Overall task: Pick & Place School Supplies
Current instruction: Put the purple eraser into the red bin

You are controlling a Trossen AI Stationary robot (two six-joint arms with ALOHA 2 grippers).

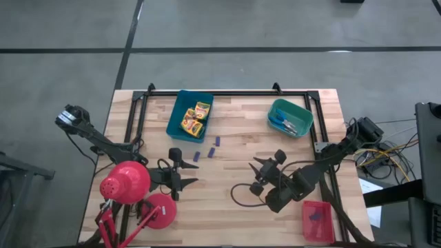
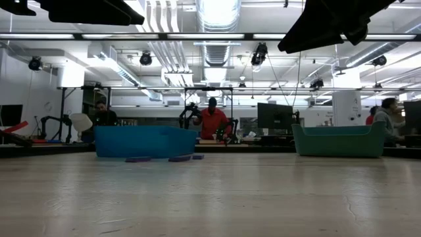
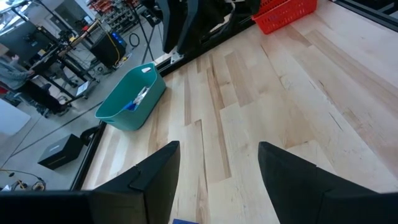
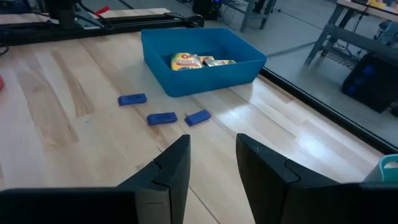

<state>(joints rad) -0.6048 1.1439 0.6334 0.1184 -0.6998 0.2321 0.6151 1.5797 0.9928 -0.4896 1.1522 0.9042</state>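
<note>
Bare wood-plank table [image 2: 210, 197], 3 flat sticks [image 4: 161, 118] by blue tray [image 4: 205, 78].

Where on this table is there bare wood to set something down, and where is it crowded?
Bare wood lies between the blue tray and the teal tray, and along the near edge between the red lamp and the red tray. It is crowded beside the blue tray, where three small sticks lie, and around the left gripper and right gripper.

A: What's overhead?
B: Long strip lights [image 2: 217, 36] and a silver duct [image 2: 217, 16] under an open ceiling.
A: And farther back?
B: Workbenches, a monitor [image 2: 273, 116], seated people [image 2: 212, 122]. The floor [image 1: 275, 27] is grey concrete.
</note>
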